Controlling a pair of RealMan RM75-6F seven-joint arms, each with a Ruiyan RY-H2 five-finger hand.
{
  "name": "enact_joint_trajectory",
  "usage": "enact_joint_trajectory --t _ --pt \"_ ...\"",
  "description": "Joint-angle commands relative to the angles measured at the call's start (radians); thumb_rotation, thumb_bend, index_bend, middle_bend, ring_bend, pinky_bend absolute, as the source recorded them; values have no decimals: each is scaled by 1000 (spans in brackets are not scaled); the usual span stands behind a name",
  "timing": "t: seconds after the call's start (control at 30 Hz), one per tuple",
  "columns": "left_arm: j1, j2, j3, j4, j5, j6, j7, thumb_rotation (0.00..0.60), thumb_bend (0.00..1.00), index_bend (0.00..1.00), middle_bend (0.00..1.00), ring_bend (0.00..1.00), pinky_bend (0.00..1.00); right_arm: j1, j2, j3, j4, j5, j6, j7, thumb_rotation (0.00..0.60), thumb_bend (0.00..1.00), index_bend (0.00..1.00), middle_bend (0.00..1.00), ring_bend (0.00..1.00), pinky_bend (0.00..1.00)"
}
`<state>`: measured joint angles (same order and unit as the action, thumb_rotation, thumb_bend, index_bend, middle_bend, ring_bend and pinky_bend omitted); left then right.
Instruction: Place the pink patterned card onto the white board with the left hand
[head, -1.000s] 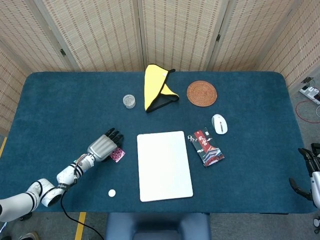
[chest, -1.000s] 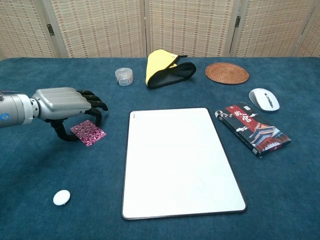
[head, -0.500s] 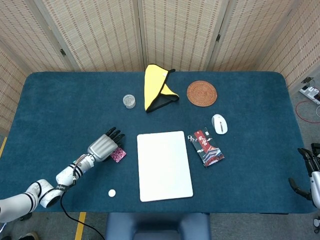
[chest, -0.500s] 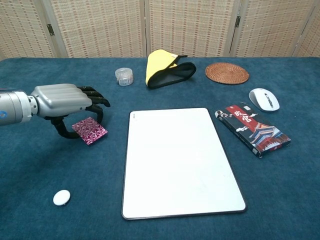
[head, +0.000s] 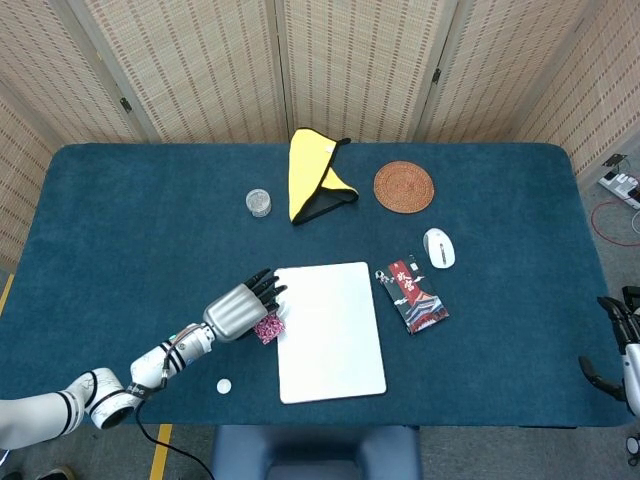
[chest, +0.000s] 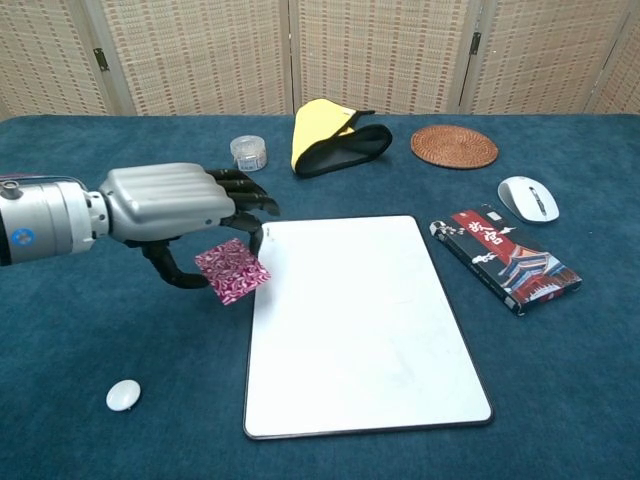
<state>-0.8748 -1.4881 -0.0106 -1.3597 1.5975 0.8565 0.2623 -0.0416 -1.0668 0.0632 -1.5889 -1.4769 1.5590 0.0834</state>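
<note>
Fingers of the left robot hand are curling down around the pink patterned card, pinching it and holding it tilted, lifted off the blue surface. In the chest view the card is hanging just at the left edge of the white board, its right corner overlapping the board's rim; in the head view the card is sitting tight against that same edge, beneath the left robot hand. Taking the board as the centre of a clock face in the chest view, the hand and card are lying at about 9 to 10 o'clock. A small white oval object is resting on the surface at about 8 o'clock, well apart from the hand. A small clear round container is standing at about 11 o'clock, and a yellow and black folded pouch is lying at 12 o'clock just beside it. A round woven coaster is sitting at about 1 o'clock, a white computer mouse at 2 o'clock, and a dark printed box is lying near the board's right edge at 3 o'clock. The right robot hand is showing only at the right border of the head view, off the surface, and I cannot tell how its fingers are set.
</note>
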Motion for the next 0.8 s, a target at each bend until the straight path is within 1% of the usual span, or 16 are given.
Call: enact_joint_trajectory --t 0.03,0.2,0.43,0.5,0.6,0.67,0.8 --pt "-22 -25 -14 -22 -3 -19 32 600 345 405 111 73 0 0 -1 1 4 2 -1 4 600 308 97 160 212 163" --pt "-54 -73 -39 -30 -29 -57 91 600 345 402 111 72 0 0 -1 2 11 5 -3 13 600 308 97 160 212 163" --pt "-98 -151 -73 7 -105 -126 167 600 345 396 110 72 0 -3 -2 3 26 10 -4 30 600 308 97 160 212 163" --pt "-104 -162 -78 13 -125 -138 190 600 345 368 110 72 0 -4 -1 3 30 12 -4 34 600 308 97 160 213 163" --pt "-107 -165 -84 6 -165 -151 221 600 345 273 111 68 0 -6 -1 4 34 14 -1 39 600 307 97 160 213 163" --pt "-103 -156 -87 -11 -185 -143 241 600 344 242 111 64 0 -7 -1 5 35 16 -1 42 600 308 97 160 213 163" --pt "-83 -116 -74 -66 -196 -111 267 600 343 236 111 61 0 -5 -3 6 36 18 -6 42 600 308 97 160 213 163"
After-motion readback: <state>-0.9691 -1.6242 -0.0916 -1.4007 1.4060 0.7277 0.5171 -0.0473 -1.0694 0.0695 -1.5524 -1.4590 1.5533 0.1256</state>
